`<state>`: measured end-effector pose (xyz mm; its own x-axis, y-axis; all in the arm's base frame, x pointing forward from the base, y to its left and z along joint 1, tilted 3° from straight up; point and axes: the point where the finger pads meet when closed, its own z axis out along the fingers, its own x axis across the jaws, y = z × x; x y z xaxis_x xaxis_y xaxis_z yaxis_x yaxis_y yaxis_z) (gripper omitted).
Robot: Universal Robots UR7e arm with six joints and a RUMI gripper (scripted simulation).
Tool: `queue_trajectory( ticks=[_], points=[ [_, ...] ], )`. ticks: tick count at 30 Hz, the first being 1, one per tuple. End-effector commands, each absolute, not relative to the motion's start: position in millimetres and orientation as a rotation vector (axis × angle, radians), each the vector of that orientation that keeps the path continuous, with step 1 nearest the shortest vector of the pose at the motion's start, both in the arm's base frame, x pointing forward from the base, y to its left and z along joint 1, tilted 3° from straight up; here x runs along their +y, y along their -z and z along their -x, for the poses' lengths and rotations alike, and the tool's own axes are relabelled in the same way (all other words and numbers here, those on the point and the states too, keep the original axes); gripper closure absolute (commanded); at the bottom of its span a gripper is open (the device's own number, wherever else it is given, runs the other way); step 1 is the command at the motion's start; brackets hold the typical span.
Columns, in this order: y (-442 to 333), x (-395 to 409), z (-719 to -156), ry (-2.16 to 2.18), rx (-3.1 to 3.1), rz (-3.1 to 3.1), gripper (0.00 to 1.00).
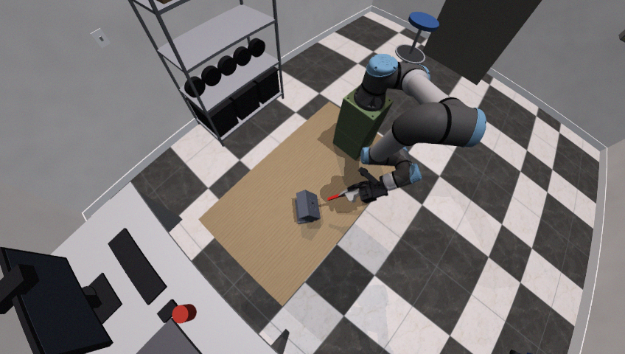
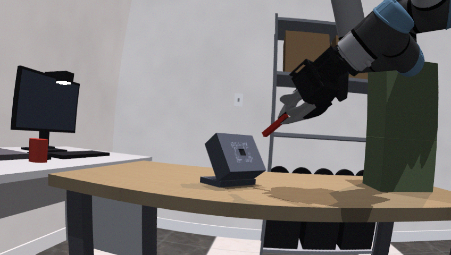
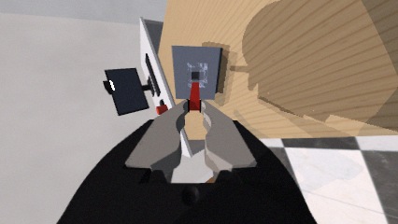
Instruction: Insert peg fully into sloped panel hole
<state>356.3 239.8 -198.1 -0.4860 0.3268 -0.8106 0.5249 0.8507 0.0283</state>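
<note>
My gripper (image 1: 346, 193) (image 2: 286, 116) (image 3: 194, 100) is shut on a red peg (image 1: 334, 197) (image 2: 274, 125) (image 3: 193, 94). The peg sticks out from the fingertips and points down at an angle towards the grey sloped panel (image 1: 306, 205) (image 2: 236, 159) (image 3: 181, 79). The panel stands on a small base on the wooden table (image 1: 263, 206) (image 2: 158, 186) (image 3: 304, 56). Its square dark hole (image 2: 242, 152) (image 3: 195, 76) faces the peg. The peg tip hangs in the air, up and to the right of the hole, apart from the panel. In the wrist view the peg tip lies just under the hole.
A green pedestal (image 1: 359, 122) (image 2: 400, 126) carries the arm at the table's far end. A metal shelf rack (image 1: 219, 66) (image 2: 316, 94) stands behind. A white desk (image 1: 109, 271) (image 2: 63, 161) with a monitor (image 2: 44, 101) and a red can (image 1: 183, 313) (image 2: 38, 150) stands to the side.
</note>
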Motion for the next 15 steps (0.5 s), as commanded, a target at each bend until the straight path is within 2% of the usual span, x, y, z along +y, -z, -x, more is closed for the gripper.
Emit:
queue_trajectory(
  ticks=[1, 15],
  points=[
    [202, 237, -362, 0.277, 2.119, -0.62, 1.0],
    [211, 231, -375, 0.277, 2.119, -0.62, 1.0]
  ],
)
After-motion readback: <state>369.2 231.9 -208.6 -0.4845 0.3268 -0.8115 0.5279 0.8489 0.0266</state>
